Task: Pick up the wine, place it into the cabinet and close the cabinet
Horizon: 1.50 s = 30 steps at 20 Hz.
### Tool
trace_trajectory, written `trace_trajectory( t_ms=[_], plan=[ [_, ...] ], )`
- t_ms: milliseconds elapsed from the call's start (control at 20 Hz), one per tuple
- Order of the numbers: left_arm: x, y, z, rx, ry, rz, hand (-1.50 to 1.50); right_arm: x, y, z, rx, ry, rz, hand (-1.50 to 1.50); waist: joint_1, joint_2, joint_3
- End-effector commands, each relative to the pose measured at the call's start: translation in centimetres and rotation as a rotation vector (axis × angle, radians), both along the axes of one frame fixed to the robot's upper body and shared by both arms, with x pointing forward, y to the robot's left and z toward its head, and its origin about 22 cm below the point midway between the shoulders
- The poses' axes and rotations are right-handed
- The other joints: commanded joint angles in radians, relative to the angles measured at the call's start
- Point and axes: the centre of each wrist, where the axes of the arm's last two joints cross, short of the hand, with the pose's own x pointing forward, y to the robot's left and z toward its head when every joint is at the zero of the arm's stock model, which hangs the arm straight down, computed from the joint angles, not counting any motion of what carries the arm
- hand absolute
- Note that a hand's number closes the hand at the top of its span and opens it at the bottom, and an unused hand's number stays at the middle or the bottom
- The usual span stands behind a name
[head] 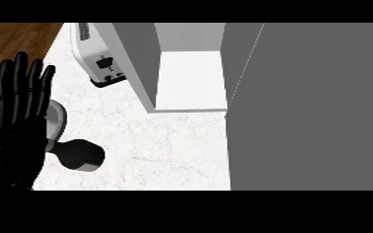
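White toaster point(98, 61) at the marble counter's point(167, 148) rear left; wooden floor point(29, 37) apparently beyond its edge.

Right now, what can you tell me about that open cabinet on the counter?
The cabinet stands at the back of the white marbled counter. It looks grey outside, with a white floor inside that holds nothing visible. A broad grey panel at the right looks like its open door. A white toaster sits just beside its left wall; whether they touch cannot be told. The wine shows at the counter's front left, by the black hand.
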Motion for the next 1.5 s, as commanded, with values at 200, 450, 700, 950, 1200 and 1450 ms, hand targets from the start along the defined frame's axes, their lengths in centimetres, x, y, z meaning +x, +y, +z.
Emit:
trace_trajectory(
  t_ms=[200, 450, 700, 950, 1200, 1450],
  plan=[
    [-2.1, 7.7, 0.8, -0.055, -0.040, -0.242, -1.50, -2.1, -0.4, 0.1, -0.024, -0.013, 0.059, -1.50, 0.031, 0.033, -0.004],
    [-3.0, 6.9, -3.1, -0.310, 0.268, -0.364, -1.50, -4.3, 1.3, -0.5, 0.050, 0.216, 0.351, -1.50, 0.037, 0.029, -0.003],
    [-5.1, 10.1, 2.5, -0.314, 0.294, -0.410, -1.50, -6.8, 1.7, 2.4, 0.086, 0.232, 0.395, -1.50, 0.033, 0.032, -0.002],
    [-7.1, 11.8, 4.8, -0.363, 0.288, -0.398, -1.50, -9.1, 0.8, 4.4, 0.085, 0.242, 0.390, -1.50, 0.023, 0.035, -0.001],
    [-8.7, 13.3, 6.7, -0.378, 0.312, -0.400, -1.50, -11.6, 1.7, 6.0, 0.101, 0.247, 0.405, -1.50, 0.021, 0.030, -0.002],
    [-9.7, 12.2, 7.9, -0.370, 0.296, -0.367, -1.50, -11.1, 1.8, 6.5, 0.098, 0.241, 0.408, -1.50, 0.018, 0.034, -0.001]
  ],
)
